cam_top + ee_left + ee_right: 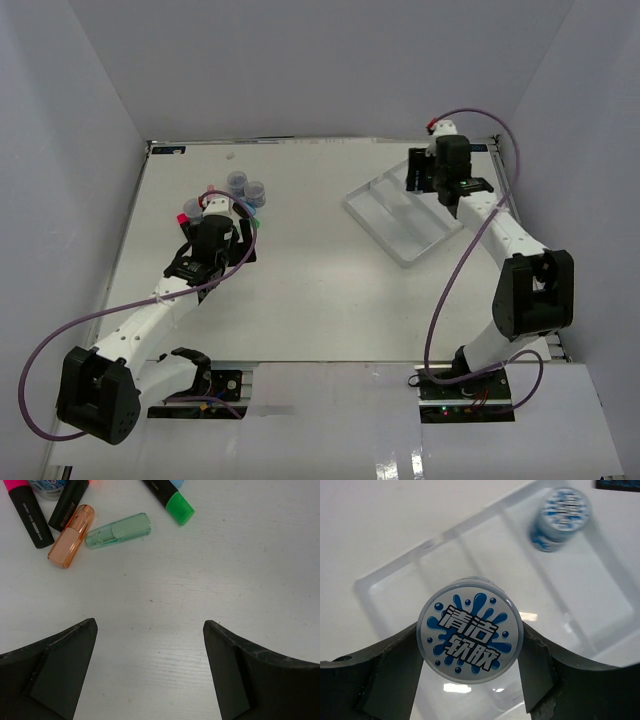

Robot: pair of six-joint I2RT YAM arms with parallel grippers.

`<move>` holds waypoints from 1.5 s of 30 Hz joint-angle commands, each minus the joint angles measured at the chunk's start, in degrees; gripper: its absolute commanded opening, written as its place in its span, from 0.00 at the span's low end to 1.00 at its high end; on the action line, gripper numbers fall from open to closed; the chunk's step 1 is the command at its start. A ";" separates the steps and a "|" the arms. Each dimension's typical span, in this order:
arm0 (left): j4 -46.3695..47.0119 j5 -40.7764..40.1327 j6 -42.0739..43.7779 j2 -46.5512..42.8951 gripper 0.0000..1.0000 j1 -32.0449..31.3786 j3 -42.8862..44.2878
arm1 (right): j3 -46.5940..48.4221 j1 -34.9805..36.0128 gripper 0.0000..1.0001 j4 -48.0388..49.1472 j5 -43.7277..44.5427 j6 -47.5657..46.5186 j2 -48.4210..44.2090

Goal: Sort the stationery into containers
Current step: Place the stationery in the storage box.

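The right gripper (pixel 470 636) is clamping a small round clear plastic jar (pixel 470 630) by its glossy lid, which is printed with blue splashes and white characters. Both black fingers (pixel 395 670) are pressing on the lid's rim from opposite sides, so the jaws are standing partly closed around it. This jar is hanging above the white rectangular plastic tray (pixel 600 585), which is lying at an angle on the far right of the table. Smooth, translucent low walls are dividing the tray into long narrow compartments. A second jar (pixel 563 516) with the same lid is sitting lid-up in one compartment, well apart from the gripped one.

The left gripper (pixel 150 625) is gaping wide and gripping nothing, its matte black fingers (pixel 60 660) hovering over the bare white table (pixel 225 570), whose surface is showing a faint grain. Beyond the fingertips, on the far left of the table, a stubby translucent orange marker (pixel 71 536) is lying just beside a translucent green marker (pixel 118 531). Past these, a black-barrelled marker with a pink cap (pixel 27 510) and a black-barrelled marker with a green cap (pixel 172 500) are lying flat. More clear jars (pixel 246 185) are clustering at the far edge of that group.
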 commanded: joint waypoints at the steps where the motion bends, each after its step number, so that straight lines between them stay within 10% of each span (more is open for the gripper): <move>1: 0.17 -1.60 0.73 -1.66 0.98 0.05 1.62 | 3.61 -8.19 0.43 2.01 3.43 3.73 1.18; 27: -0.35 -2.84 1.52 -0.88 0.98 0.05 1.45 | 20.85 -22.09 0.55 6.31 1.33 5.40 28.62; 34: -0.35 -2.57 1.52 -0.70 0.98 0.05 1.36 | 19.88 -22.01 0.93 5.96 1.59 5.06 26.60; 45: -2.19 1.38 -1.73 3.95 0.98 0.49 5.13 | 11.10 -18.59 0.94 1.13 -8.50 3.48 6.58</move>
